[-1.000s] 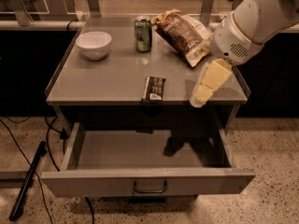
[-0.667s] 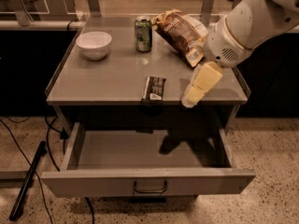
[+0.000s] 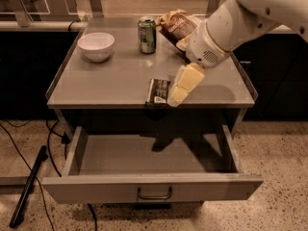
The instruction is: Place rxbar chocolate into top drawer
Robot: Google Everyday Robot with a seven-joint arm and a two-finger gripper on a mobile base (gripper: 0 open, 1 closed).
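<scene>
White bowl (image 3: 96,46) far left of my claw (image 3: 174,98). Green can (image 3: 147,35) behind-left, label unreadable. Dark rxbar chocolate (image 3: 158,91) just left of claw, on table front edge, lettering unreadable. Claw state: cannot tell. Brown chip bag (image 3: 174,25) behind. Open top drawer (image 3: 154,191) below.

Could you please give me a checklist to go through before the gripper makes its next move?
1. top drawer pulled open: ok.
2. rxbar chocolate lying flat at the front edge of the tabletop: ok.
3. gripper above the tabletop, close beside the bar's right side: ok.
4. Bar lifted off the tabletop: not ok.
5. Gripper touching the bar: cannot tell.
6. can and bowl well away from the bar: ok.
</scene>
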